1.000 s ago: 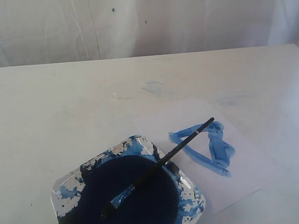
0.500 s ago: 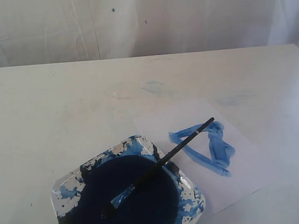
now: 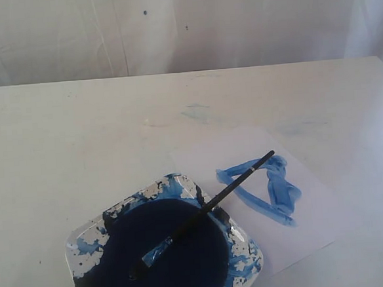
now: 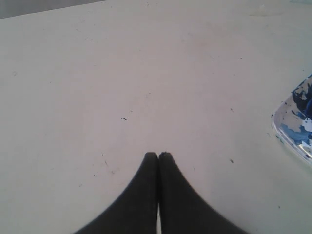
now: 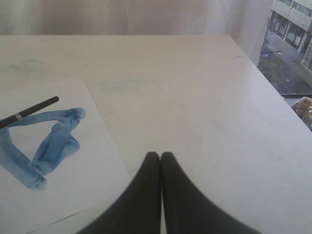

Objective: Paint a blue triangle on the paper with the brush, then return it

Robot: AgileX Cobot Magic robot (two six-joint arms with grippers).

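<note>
The brush (image 3: 203, 214) lies across the paint dish (image 3: 83, 243), bristles in the dark blue paint, handle end reaching over the paper (image 3: 302, 221). On the paper sits the blue triangle (image 3: 273, 187), one side thick and smeared; it also shows in the right wrist view as the blue triangle (image 5: 44, 148) with the brush handle end (image 5: 29, 111) over it. Neither gripper appears in the exterior view. My left gripper (image 4: 158, 155) is shut and empty above bare table, near the dish corner (image 4: 295, 126). My right gripper (image 5: 160, 155) is shut and empty beside the paper's edge (image 5: 105, 146).
Faint blue smears (image 3: 199, 112) mark the white table (image 3: 60, 139) behind the paper. A white curtain (image 3: 170, 27) hangs behind the table. In the right wrist view the table's edge (image 5: 273, 83) runs close, with a street outside beyond it.
</note>
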